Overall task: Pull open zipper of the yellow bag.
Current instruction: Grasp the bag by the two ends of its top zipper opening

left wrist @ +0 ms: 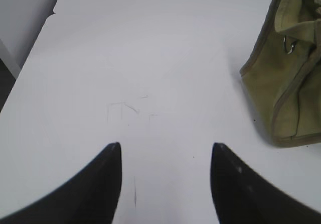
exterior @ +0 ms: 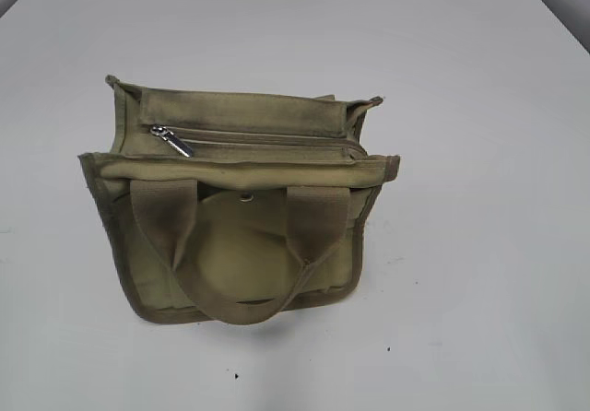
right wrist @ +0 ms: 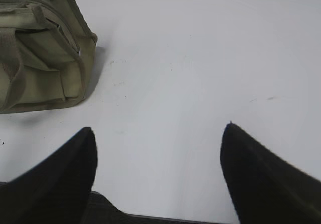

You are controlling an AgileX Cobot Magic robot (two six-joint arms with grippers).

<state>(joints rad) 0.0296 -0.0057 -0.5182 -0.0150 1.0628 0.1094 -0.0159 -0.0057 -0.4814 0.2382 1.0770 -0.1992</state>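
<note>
Closest to the wrist cams, both grippers hang over bare white table, each just two dark tapered fingers spread apart with nothing in them: left gripper near the bag's corner, right gripper wider still. Further back, mid-table, sits the yellow bag, boxy khaki canvas with olive trim and a floppy webbing handle. Along its top runs the zipper, closed, its shiny silver pull tab at the left end.
</note>
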